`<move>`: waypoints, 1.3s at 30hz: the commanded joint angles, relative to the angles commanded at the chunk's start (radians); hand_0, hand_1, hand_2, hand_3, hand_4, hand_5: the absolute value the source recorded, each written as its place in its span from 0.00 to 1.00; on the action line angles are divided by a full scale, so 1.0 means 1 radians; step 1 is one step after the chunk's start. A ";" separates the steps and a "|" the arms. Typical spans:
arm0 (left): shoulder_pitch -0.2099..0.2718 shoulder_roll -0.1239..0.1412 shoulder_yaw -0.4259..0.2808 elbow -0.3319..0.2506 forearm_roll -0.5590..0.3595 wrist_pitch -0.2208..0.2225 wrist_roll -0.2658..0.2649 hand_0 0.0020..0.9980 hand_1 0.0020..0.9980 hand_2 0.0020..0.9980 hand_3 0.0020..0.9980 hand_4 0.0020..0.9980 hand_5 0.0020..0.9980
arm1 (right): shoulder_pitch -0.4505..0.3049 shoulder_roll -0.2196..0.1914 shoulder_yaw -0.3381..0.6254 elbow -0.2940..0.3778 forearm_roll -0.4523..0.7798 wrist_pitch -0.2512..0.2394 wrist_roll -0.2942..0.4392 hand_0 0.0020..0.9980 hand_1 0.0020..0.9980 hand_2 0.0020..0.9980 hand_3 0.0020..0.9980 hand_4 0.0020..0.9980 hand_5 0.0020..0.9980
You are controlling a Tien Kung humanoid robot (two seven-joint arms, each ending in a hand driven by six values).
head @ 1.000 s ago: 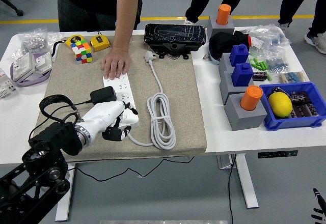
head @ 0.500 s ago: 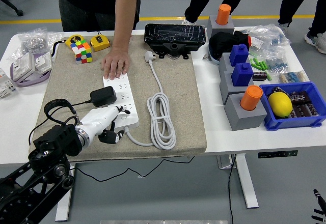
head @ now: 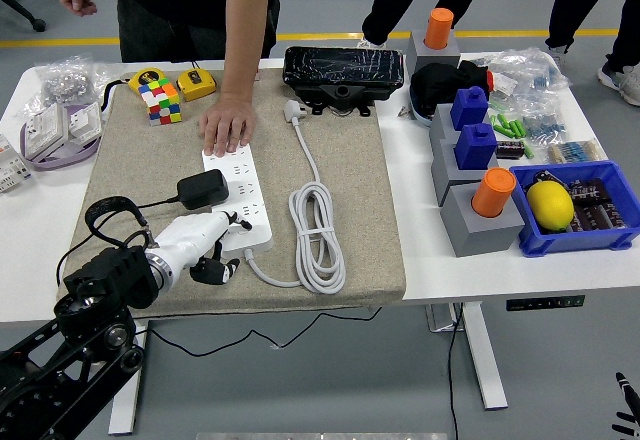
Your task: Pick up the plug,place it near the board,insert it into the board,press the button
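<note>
At the lower left of the frame, the robot's left hand (head: pixel 205 243) is seen beside the near end of the white board (head: pixel 240 197), its fingers loosely curled and clamped on nothing, one fingertip stretched toward the strip's near end. The black plug (head: pixel 202 189) is seated on the board's left side, its thin black cable (head: pixel 105 212) looped toward the robot's wrist. No brand or legible writing can be made out on the board. Higher up, the board's far end is held flat by a person's hand (head: pixel 226 126). A colourful puzzle cube (head: pixel 160 99) is placed at the upper left of the beige mat (head: pixel 350 180). Right of the board, its white cord (head: pixel 317 235) is coiled.
</note>
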 joint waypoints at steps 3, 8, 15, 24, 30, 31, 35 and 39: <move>0.000 0.001 0.000 -0.007 0.001 -0.001 0.001 0.14 0.03 0.15 0.77 0.58 0.00 | 0.000 0.000 0.000 0.000 0.001 0.000 0.000 1.00 0.85 0.76 0.79 1.00 1.00; 0.000 0.001 0.002 -0.007 0.004 -0.006 0.004 0.15 0.03 0.15 0.77 0.58 0.00 | 0.001 -0.001 0.001 0.000 0.000 0.001 0.001 1.00 0.85 0.76 0.79 1.00 1.00; -0.001 0.003 0.001 0.020 0.003 -0.008 0.000 0.15 0.03 0.15 0.76 0.58 0.00 | 0.003 -0.001 0.000 0.000 0.002 0.001 0.002 1.00 0.85 0.76 0.79 1.00 1.00; -0.006 0.002 0.001 0.025 0.008 0.007 -0.007 0.15 0.03 0.15 0.76 0.58 0.00 | 0.006 -0.002 0.001 0.000 0.002 0.001 0.002 1.00 0.85 0.76 0.79 1.00 1.00; -0.006 0.004 0.001 0.020 0.009 0.005 -0.007 0.15 0.03 0.15 0.76 0.59 0.00 | 0.006 -0.002 0.002 0.000 0.002 0.001 0.003 1.00 0.85 0.76 0.79 1.00 1.00; -0.006 0.004 0.002 0.020 0.009 0.005 -0.007 0.15 0.03 0.15 0.75 0.59 0.00 | 0.006 -0.002 0.002 0.000 0.002 0.001 0.003 1.00 0.85 0.76 0.79 1.00 1.00; -0.005 0.004 0.005 0.027 0.012 0.004 -0.007 0.15 0.03 0.15 0.75 0.59 0.00 | 0.006 -0.002 0.002 0.000 0.003 0.001 0.003 1.00 0.85 0.76 0.79 1.00 1.00; -0.007 0.005 0.004 0.026 0.013 0.004 -0.007 0.15 0.03 0.15 0.75 0.59 0.00 | 0.006 -0.003 0.003 0.000 0.002 0.001 0.003 1.00 0.85 0.76 0.79 1.00 1.00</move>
